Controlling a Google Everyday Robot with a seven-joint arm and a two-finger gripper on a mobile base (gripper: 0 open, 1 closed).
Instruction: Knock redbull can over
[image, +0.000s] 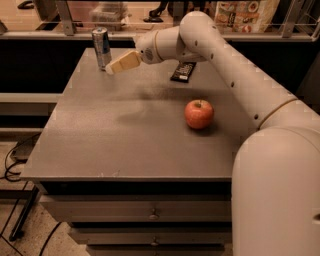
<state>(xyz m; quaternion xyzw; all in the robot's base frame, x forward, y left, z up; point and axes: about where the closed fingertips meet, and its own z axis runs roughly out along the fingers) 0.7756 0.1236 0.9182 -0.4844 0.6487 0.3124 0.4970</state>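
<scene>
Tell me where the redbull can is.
In the camera view, the redbull can stands upright at the table's far-left corner, with the claw just right of it.

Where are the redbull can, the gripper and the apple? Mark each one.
redbull can (101, 47), camera view, middle of its side wall.
gripper (110, 68), camera view, its cream tip, beside the can's base.
apple (199, 114), camera view, middle of its red skin.

The cream gripper (112, 66), at the grey table's (100, 145) far left, overlaps the base of the slim silver-and-blue metal redbull can (101, 46), so contact cannot be judged, while the bulky white robot arm (235, 75) hides the far end of the flat dark candy-bar wrapper (181, 74) and is cut off right and below.
</scene>
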